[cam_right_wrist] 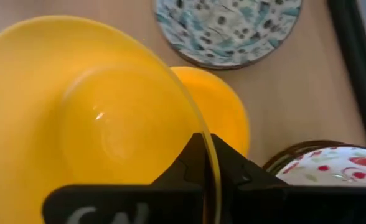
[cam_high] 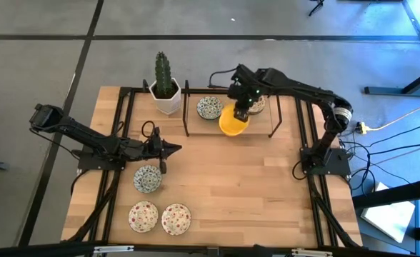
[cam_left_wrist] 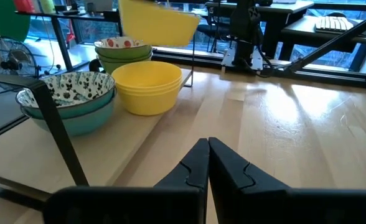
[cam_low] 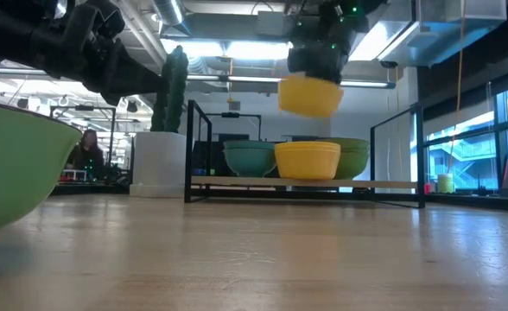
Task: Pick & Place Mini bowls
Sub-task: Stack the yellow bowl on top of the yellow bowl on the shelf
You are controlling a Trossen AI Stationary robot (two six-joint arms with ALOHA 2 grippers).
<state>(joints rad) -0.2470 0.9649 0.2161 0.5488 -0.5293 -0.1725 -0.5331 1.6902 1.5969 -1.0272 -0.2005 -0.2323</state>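
The yellow bowl [cam_high: 232, 123] you had in hand hung in the air above the low black rack [cam_high: 230, 133] at the far side of the table [cam_high: 267, 200], clear of the yellow stack [cam_low: 307, 160] that sat on the rack directly beneath it. It hung tilted, with the right gripper [cam_high: 241, 113] closed on its rim; in the right wrist view the rim's edge ran between the two shut fingers [cam_right_wrist: 242, 171], the bowl's hollow lying to one side of them. So the bowl sat below and slightly to the near side of your gripper, not centred under it.

That offset is what I judged your coming move would turn on: wherever you set the bowl down, you had to place by the bowl's middle, not by the fingertips.

Beside the stack on the rack stood a blue-green patterned bowl [cam_high: 210, 108] and a red-speckled bowl [cam_right_wrist: 332, 165]. On the near left of the table lay another blue-green bowl [cam_high: 147, 178] and two red-speckled ones [cam_high: 159, 218].

Your left gripper [cam_high: 174, 148] waited near the table's middle left, fingers pressed together on nothing, nearer those placed bowls than the right arm.
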